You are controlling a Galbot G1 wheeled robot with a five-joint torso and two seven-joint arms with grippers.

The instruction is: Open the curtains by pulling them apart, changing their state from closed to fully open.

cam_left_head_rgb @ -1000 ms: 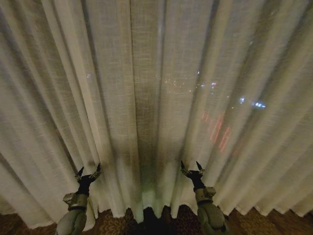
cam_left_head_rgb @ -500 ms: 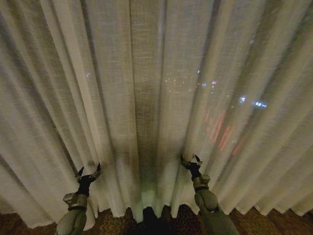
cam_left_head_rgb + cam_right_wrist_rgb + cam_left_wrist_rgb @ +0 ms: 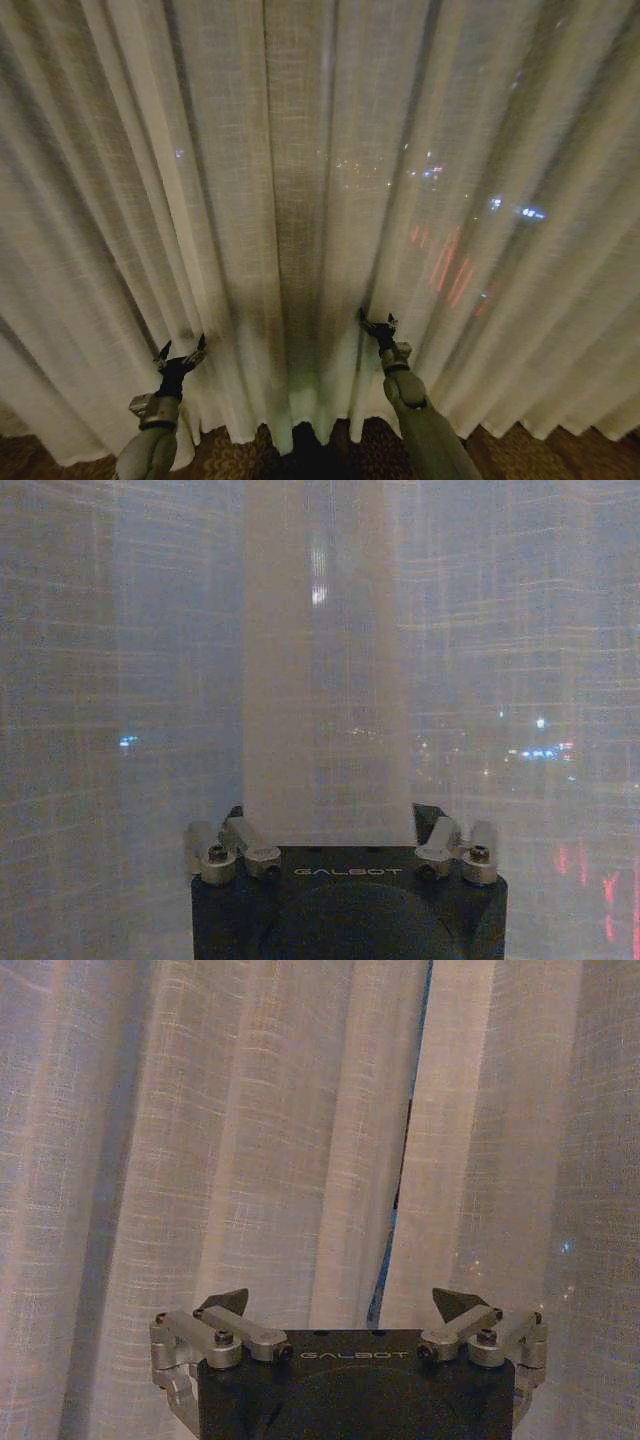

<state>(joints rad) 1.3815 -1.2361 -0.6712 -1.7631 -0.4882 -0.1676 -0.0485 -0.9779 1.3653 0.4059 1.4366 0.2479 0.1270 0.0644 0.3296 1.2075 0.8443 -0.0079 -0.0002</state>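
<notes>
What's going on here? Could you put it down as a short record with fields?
Scene: sheer cream curtains, closed, hanging to the floor
Meeting gap: narrow slit between the panels
Left gripper: open, low before the fabric, holding nothing
Right gripper: open, pushed up to the fabric, a fold between its fingers
Floor: dark patterned carpet under the hem

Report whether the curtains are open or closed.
Closed: the curtains hang across the whole head view, with only a thin slit between panels.

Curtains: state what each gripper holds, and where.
Nothing is held. The right gripper is open around a fold of the curtains; the left gripper is open short of them.
</notes>
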